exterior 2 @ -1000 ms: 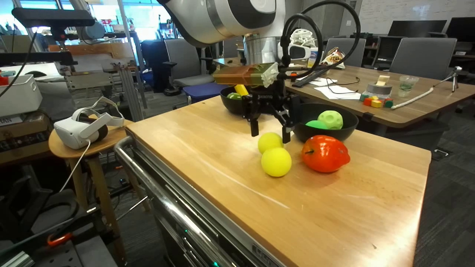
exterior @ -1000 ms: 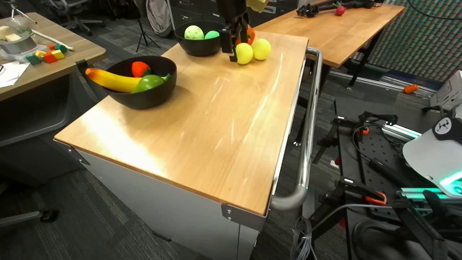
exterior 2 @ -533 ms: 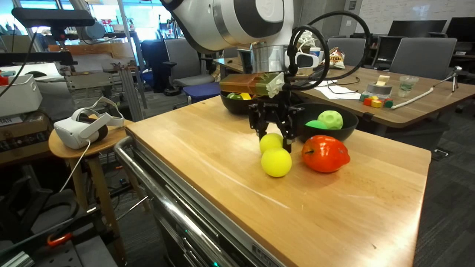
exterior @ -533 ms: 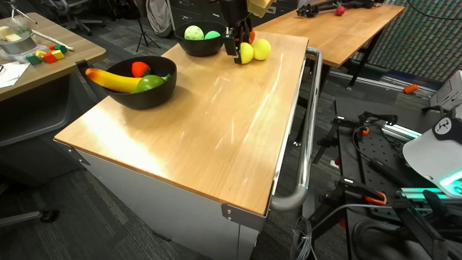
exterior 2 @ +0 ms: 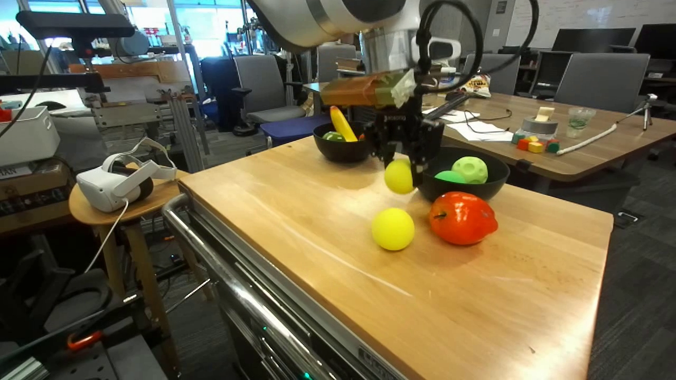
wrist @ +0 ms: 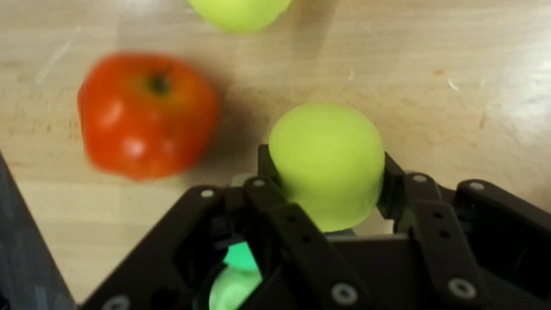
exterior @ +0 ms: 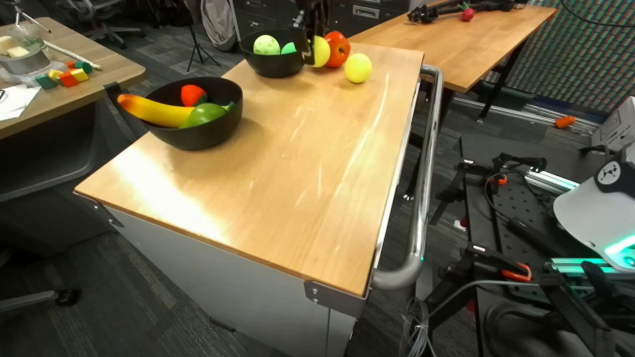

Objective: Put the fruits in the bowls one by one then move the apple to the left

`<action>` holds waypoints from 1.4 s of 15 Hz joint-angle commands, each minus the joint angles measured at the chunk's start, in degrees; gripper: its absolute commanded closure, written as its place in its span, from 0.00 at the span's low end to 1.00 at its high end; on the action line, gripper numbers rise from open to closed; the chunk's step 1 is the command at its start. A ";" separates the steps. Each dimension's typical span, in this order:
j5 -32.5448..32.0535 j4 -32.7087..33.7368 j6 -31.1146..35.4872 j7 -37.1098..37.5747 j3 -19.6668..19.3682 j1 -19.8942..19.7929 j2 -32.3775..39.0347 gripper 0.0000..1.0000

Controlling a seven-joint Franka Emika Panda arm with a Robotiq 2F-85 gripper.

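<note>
As your gripper (wrist: 328, 174) clamps 1 yellow ball (exterior 2: 398, 177) above the worktop (exterior: 297, 188), jaws part-spread, you have: apple (exterior 2: 462, 218) on worktop nr 1 blk bowl (exterior 2: 495, 183); 2nd yellow ball (exterior 2: 393, 229) betw. apple & steel edge rail (exterior: 427, 166); worktop wide from rail to 2nd bowl (exterior: 208, 136).

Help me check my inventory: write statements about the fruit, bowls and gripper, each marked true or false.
1. The gripper holds a yellow ball. True.
2. The banana sticks out of its black bowl. True.
3. That bowl holds only the banana. False: a red fruit and a green fruit share it.
4. The apple rests on the wooden tabletop. True.
5. The gripper has both yellow balls. False: the second yellow ball sits on the wooden tabletop.
</note>
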 commanded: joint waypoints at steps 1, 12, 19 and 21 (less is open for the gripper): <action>-5.56 3.29 -1.81 -1.41 0.59 2.49 -6.67 0.73; 1.97 17.72 2.28 -9.64 2.05 -0.28 6.84 0.73; 6.96 18.46 0.73 -10.92 2.12 -2.80 8.66 0.16; 8.08 17.60 0.47 -10.65 2.10 -3.07 6.69 0.00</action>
